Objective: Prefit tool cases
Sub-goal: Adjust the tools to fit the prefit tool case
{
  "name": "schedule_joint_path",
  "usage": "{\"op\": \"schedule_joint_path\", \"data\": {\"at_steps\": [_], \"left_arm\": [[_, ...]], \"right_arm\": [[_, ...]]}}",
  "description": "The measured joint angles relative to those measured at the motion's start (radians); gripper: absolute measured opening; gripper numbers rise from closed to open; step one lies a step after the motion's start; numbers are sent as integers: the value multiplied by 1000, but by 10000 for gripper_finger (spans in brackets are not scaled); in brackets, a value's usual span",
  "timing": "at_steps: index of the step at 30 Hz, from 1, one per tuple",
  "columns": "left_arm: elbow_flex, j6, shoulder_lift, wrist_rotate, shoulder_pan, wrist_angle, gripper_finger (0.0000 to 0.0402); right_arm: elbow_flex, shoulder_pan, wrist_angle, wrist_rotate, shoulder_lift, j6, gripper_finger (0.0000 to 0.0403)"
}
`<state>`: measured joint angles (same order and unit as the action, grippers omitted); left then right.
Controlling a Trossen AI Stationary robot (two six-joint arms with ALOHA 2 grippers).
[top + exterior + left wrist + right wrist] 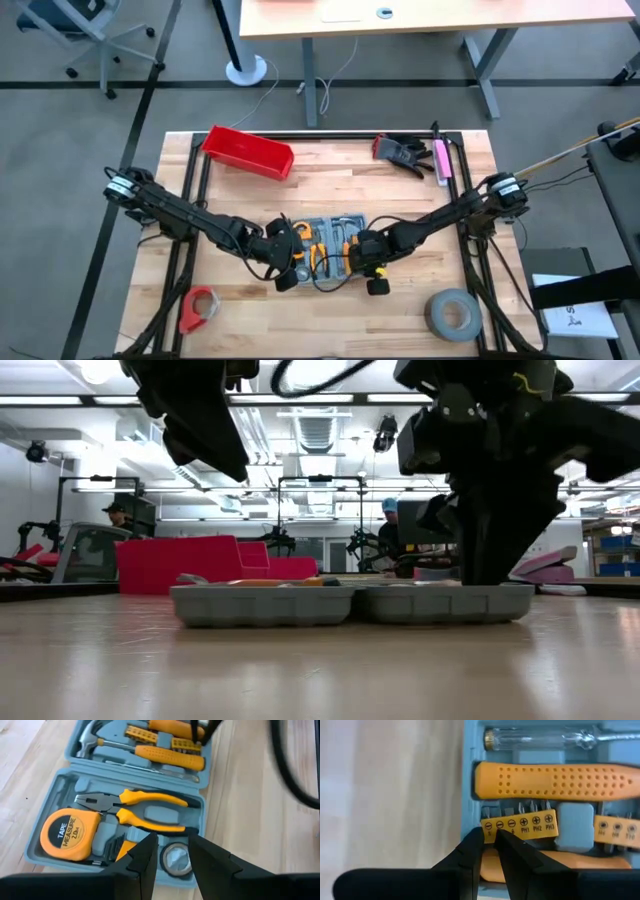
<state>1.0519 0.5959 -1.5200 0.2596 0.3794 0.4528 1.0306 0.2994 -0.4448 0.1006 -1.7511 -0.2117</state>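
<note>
**Two arms work over an open tool case at the desk's middle front**

A wooden desk (330,180) carries everything. The tool case (322,245), grey-blue and hinged, lies opened flat at the middle of the desk, nearer the front edge than the back, so that both halves face up and every moulded recess can be reached from above. In the low view it rests level on the wood.

Both dark arms reach in from the side edges and meet over the case. The left gripper (170,857) hovers above the half that holds the yellow tape measure (65,834), the yellow-handled pliers (135,807) and a small roll of tape (176,858); its fingers are slightly parted with nothing between them, aimed down near that roll, probably ready to press or seat a tool.

The right gripper (491,851) is over the other half, its fingertips narrowly parted right at the end of a yellow bit holder (519,825) that sits beside a long orange-yellow handle (555,781). It looks to be nudging the strip into its recess; whether it is pinching it, I cannot tell.

Away from the work, a red bin (247,151) lies near the back left corner, black gloves (403,152) near the back right, a grey tape roll (452,313) at the front right corner.
</note>
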Motion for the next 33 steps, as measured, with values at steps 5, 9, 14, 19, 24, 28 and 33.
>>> {"op": "schedule_joint_path", "data": {"at_steps": [5,9,14,19,24,28,33], "left_arm": [[0,-1,0,-9,0,1,114],[0,-1,0,-10,0,1,114],[0,9,0,-10,4,1,114],[0,20,0,-10,7,-3,118],[0,16,-37,-20,6,-86,135],[0,3,-93,-42,2,-140,147],[-1,-1,-132,-34,-11,-171,150]], "right_arm": [[31,26,13,5,-1,-14,42],[62,26,-2,-5,-1,-17,37],[126,23,-101,-100,5,0,40],[137,17,-190,-154,6,19,51],[126,14,-261,-205,32,-12,57],[89,14,-258,-232,85,-34,52],[25,14,-254,-261,178,-76,42]]}}
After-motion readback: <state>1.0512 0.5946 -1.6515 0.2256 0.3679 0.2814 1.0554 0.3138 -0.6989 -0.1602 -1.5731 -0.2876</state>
